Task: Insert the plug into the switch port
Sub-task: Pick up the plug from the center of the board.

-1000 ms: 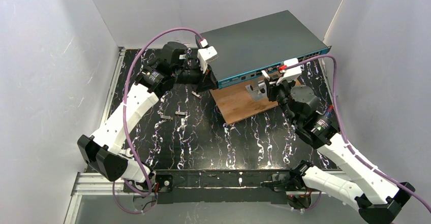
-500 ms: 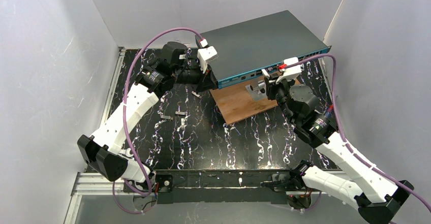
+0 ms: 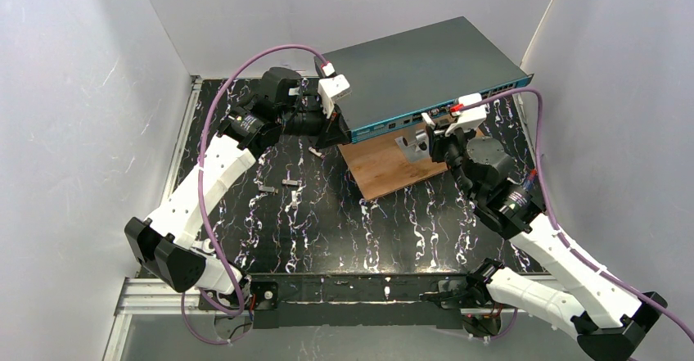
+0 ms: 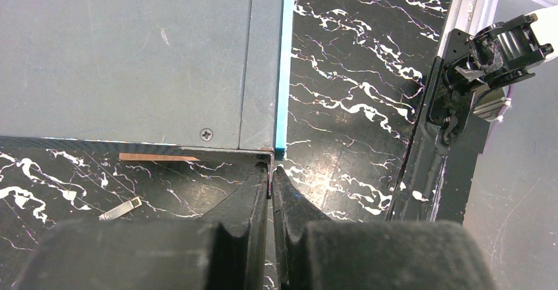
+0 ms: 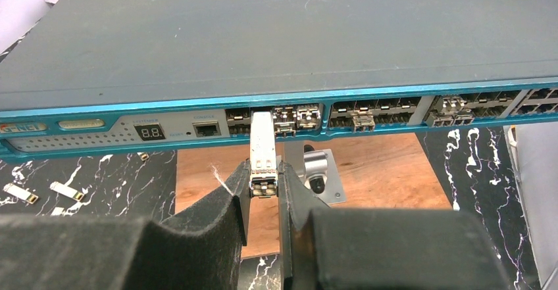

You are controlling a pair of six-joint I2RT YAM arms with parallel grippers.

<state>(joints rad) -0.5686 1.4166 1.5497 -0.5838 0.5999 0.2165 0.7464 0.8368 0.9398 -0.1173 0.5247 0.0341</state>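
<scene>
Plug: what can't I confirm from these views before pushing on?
- Right wrist: how deep the plug sits in the switch port. It is seen end-on, so its tip merges with the opening.
- Top: plug and port, covered by the right gripper and its camera mount.
- Left wrist: no ports, only the switch's top and teal edge. Whether the left gripper touches its corner is unclear.
- Port labels: too small everywhere.

Switch (image 5: 263,40) dark grey with a teal front strip; plug (image 5: 263,152) silver; worktop (image 3: 393,222) black with white veining; board (image 5: 395,178) brown.
</scene>
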